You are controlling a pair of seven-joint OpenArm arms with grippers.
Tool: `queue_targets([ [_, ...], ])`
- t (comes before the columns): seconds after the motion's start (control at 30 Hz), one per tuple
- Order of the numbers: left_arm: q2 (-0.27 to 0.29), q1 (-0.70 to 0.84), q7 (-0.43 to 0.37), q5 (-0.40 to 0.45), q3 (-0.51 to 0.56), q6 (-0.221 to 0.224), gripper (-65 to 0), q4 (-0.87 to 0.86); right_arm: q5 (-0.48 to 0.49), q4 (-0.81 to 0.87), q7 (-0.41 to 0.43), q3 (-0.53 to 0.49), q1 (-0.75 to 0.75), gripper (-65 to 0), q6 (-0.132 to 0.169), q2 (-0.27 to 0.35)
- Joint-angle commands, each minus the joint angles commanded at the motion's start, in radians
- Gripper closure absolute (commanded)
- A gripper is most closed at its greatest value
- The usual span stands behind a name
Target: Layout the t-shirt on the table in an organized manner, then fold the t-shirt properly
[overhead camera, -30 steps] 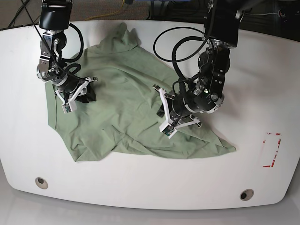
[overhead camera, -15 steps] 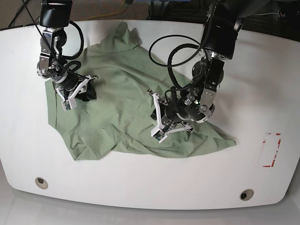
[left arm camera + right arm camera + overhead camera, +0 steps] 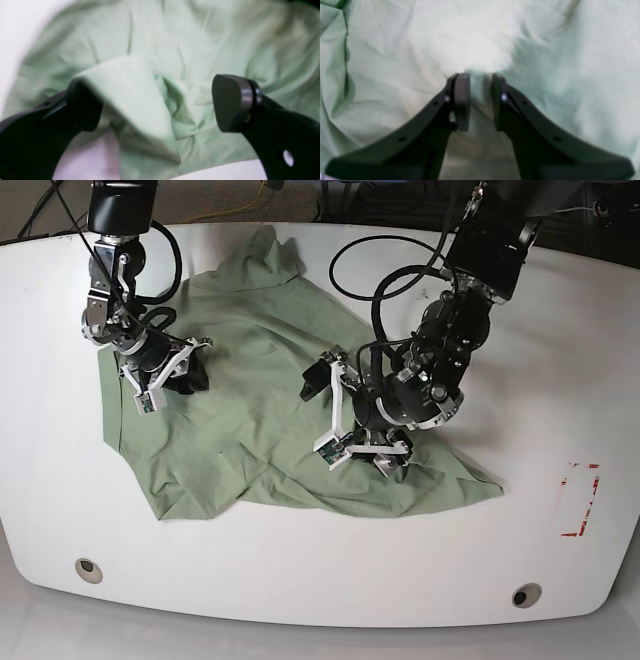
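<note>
The pale sage-green t-shirt [image 3: 260,380] lies spread and wrinkled across the middle and left of the white table [image 3: 300,560]. My left gripper [image 3: 347,425] is over the shirt's lower right part. In the left wrist view it [image 3: 157,105] is wide open, straddling a raised fold of the shirt [image 3: 140,100]. My right gripper [image 3: 188,375] rests on the shirt's left part. In the right wrist view it [image 3: 480,100] is nearly shut, with nothing held between its pads.
Two round grey grommets [image 3: 88,569] [image 3: 526,594] sit near the table's front edge. Red tape marks [image 3: 580,500] are at the right. Bare table shows under the left gripper, at the shirt's edge [image 3: 82,160]. Cables loop over the left arm.
My left gripper has turned, shifted a little left and up over the shirt, and stands wider open. My right gripper has hardly moved and stays over the cloth.
</note>
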Motion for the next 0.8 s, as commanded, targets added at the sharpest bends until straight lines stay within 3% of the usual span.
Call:
queue_targets([
  [0.27,-0.032,0.127,-0.009,-0.006,-0.19,-0.002,-64.7,0.097,0.002,0.0,0.0,0.0,0.002,-15.1,0.0,0.0],
  [0.47,-0.028,0.267,-0.126,-0.107,-0.397,-0.003,-64.7,0.112,0.002,0.0,0.0,0.0,0.002,-15.1,0.0,0.0],
  [0.63,-0.025,0.354,-0.213,-0.216,-0.445,-0.002,-64.7,0.107,0.002,0.0,0.0,0.0,0.002,-15.1,0.0,-0.002],
  [0.8,0.006,0.4,-0.262,-0.27,-0.45,0.0,-64.7,0.063,0.002,-0.003,0.0,0.0,0.002,-15.1,0.0,-0.002],
])
